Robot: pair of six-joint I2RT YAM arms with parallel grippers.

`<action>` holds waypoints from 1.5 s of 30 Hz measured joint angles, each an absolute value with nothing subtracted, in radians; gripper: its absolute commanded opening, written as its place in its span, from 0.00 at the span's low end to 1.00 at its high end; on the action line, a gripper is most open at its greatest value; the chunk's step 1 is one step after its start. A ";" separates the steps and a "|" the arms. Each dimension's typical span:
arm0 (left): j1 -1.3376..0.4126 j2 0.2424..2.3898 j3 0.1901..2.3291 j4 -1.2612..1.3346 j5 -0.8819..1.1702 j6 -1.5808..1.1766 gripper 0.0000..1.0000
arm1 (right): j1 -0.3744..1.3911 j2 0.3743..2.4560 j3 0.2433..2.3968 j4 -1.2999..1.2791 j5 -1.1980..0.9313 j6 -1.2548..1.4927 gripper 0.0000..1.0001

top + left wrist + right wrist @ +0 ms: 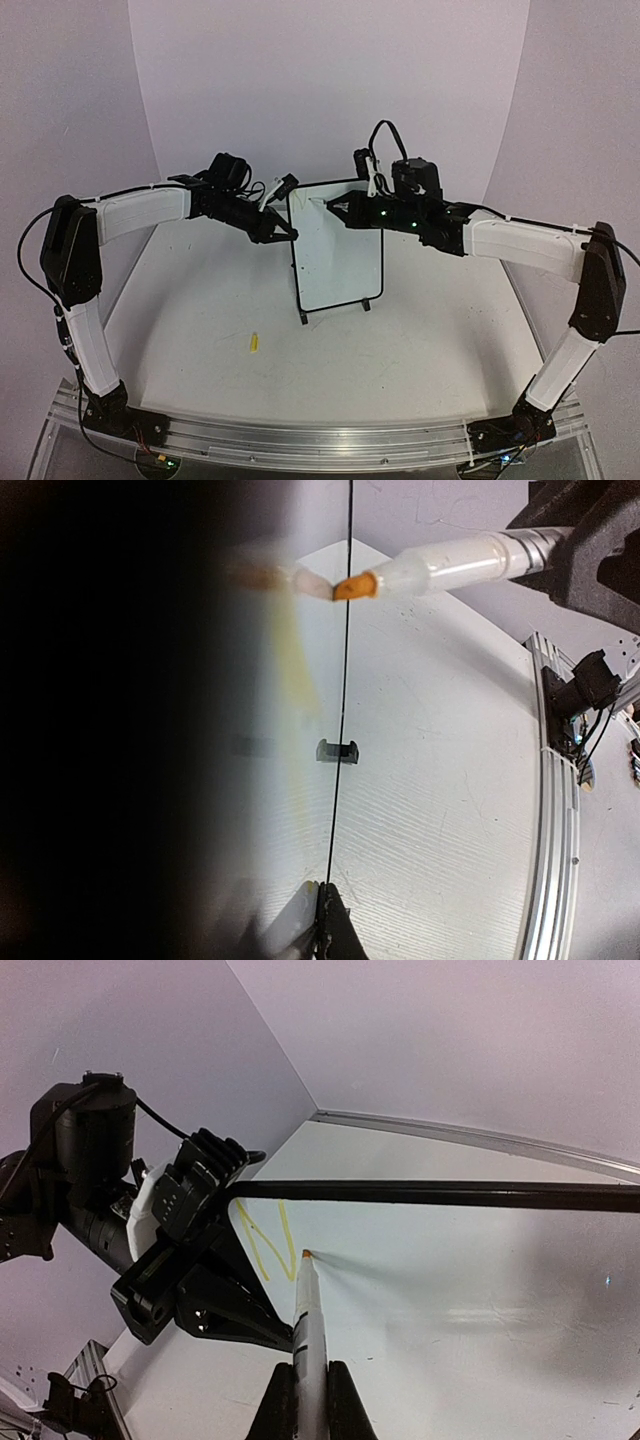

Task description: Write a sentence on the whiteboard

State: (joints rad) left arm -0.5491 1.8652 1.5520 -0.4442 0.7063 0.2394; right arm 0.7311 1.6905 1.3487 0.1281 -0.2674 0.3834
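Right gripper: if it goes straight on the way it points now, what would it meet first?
The right gripper holds a marker whose tip sits at or nearly on the whiteboard, beside the yellow strokes. So the board face likely comes first; contact is unclear.

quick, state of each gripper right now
left gripper: closed on the whiteboard edge
right gripper: closed on the marker

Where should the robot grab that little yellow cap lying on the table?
I'd pinch it across its two long sides, near the middle, coming straight down from above. The yellow cap lies flat on the table, slim and alone, with bare surface on both sides.
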 measured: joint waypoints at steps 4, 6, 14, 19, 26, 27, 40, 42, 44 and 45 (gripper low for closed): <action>-0.549 1.865 1.552 -0.444 0.706 0.239 0.00 | 0.731 1.691 1.349 0.128 -0.257 0.389 0.00; -0.549 1.865 1.552 -0.444 0.705 0.239 0.00 | 0.732 1.691 1.349 0.128 -0.252 0.391 0.00; -0.549 1.865 1.552 -0.444 0.704 0.236 0.00 | 0.735 1.690 1.348 0.126 -0.233 0.395 0.00; -0.549 1.865 1.552 -0.444 0.704 0.236 0.00 | 0.736 1.682 1.346 0.117 -0.213 0.395 0.00; -0.549 1.865 1.552 -0.444 0.703 0.236 0.00 | 0.736 1.673 1.346 0.111 -0.192 0.398 0.00; -0.549 1.865 1.552 -0.444 0.703 0.236 0.00 | 0.736 1.673 1.346 0.111 -0.192 0.398 0.00; -0.549 1.865 1.552 -0.444 0.703 0.236 0.00 | 0.735 1.673 1.346 0.113 -0.195 0.409 0.00; -0.549 1.865 1.552 -0.444 0.703 0.236 0.00 | 0.734 1.673 1.346 0.116 -0.196 0.412 0.00; -0.549 1.865 1.552 -0.444 0.703 0.236 0.00 | 0.733 1.673 1.346 0.123 -0.197 0.415 0.00; -0.549 1.865 1.552 -0.444 0.703 0.236 0.00 | 0.733 1.673 1.346 0.128 -0.198 0.417 0.00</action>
